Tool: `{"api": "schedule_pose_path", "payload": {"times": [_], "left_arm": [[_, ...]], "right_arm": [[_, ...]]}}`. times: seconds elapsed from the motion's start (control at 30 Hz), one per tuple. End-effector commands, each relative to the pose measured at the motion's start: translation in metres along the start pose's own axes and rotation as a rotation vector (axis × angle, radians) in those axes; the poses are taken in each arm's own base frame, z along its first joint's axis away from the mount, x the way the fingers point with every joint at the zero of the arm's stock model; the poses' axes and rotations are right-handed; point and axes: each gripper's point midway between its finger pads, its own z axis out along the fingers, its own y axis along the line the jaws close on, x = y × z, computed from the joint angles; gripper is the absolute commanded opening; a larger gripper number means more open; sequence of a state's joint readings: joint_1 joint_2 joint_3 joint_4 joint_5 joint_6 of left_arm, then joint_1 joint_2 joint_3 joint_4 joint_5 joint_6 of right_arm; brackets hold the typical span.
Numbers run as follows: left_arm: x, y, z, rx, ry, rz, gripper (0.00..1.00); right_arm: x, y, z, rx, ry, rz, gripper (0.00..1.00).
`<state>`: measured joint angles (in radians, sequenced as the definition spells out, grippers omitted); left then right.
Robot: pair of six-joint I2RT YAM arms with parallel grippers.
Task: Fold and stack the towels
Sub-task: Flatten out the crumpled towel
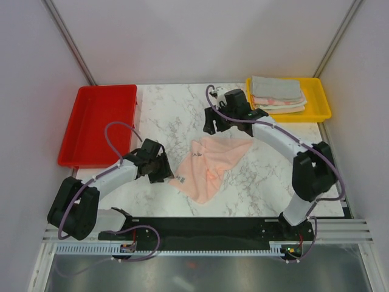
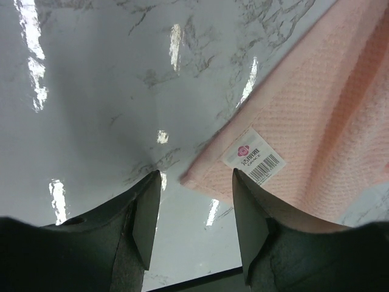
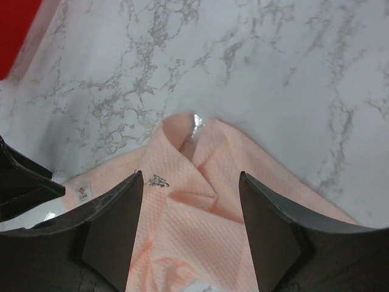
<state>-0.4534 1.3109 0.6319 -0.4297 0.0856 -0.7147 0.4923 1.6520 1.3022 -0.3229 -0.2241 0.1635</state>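
Pink towel (image 1: pixel 209 164): crumpled, frame centre.
Left gripper (image 2: pixel 196 176): fingers apart, at tagged towel corner.
Right gripper (image 3: pixel 191 177): fingers apart, over towel's upper edge.
Folded towels (image 1: pixel 278 94): yellow tray (image 1: pixel 323 104), upper right.

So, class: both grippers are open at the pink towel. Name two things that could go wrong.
The left gripper straddles only the corner of the pink towel by its tag; closing may miss or slip. Under the right gripper the cloth is creased, so it might pinch two layers and fold crooked.
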Motion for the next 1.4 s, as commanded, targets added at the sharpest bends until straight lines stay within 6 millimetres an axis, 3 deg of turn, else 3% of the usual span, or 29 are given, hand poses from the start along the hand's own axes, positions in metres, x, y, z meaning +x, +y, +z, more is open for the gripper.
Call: {"api": "schedule_pose_path", "payload": {"times": [0.0,0.23,0.37,0.57,0.73,0.9,1.0,1.03,1.07,1.13,1.2,1.23,1.3,1.37], "left_arm": [[-0.003,-0.015,0.008,0.064,-0.02,-0.079,0.58],[0.015,-0.013,0.017,0.07,0.021,-0.102,0.57],[0.022,-0.01,0.021,0.057,0.036,-0.105,0.57],[0.027,-0.008,0.022,0.047,0.046,-0.107,0.51],[0.027,-0.004,0.024,0.033,0.043,-0.102,0.37],[0.018,-0.013,0.019,0.057,0.022,-0.082,0.41],[0.006,-0.015,0.008,0.045,-0.023,-0.057,0.49],[0.003,-0.015,0.005,0.039,-0.032,-0.043,0.53],[-0.001,-0.016,-0.001,0.042,-0.052,-0.036,0.55],[-0.005,-0.013,-0.01,0.016,-0.073,-0.024,0.59],[-0.006,-0.01,-0.019,0.014,-0.096,-0.013,0.62],[-0.005,-0.009,-0.02,0.02,-0.097,-0.016,0.63],[-0.002,-0.009,-0.023,0.035,-0.1,-0.028,0.63],[-0.008,-0.019,-0.022,0.085,-0.13,-0.022,0.64]], "right_arm": [[-0.007,0.02,0.035,-0.148,0.052,-0.133,0.72],[0.009,0.045,0.081,-0.247,0.137,-0.133,0.68],[0.025,0.045,0.105,-0.241,0.196,-0.113,0.67],[0.056,0.046,0.117,-0.233,0.296,-0.105,0.67],[0.076,0.041,0.118,-0.201,0.363,-0.119,0.64],[0.079,0.043,0.119,-0.211,0.37,-0.119,0.53],[0.076,0.044,0.117,-0.22,0.358,-0.128,0.23],[0.072,0.045,0.113,-0.217,0.341,-0.132,0.07],[0.071,0.041,0.11,-0.19,0.333,-0.141,0.0],[0.067,0.029,0.097,-0.127,0.318,-0.141,0.0],[0.068,0.005,0.07,-0.025,0.286,-0.113,0.0],[0.081,-0.004,0.051,0.021,0.293,-0.062,0.0],[0.092,-0.021,0.036,0.086,0.29,-0.019,0.0],[0.115,-0.024,0.02,0.11,0.304,0.023,0.0]]}}
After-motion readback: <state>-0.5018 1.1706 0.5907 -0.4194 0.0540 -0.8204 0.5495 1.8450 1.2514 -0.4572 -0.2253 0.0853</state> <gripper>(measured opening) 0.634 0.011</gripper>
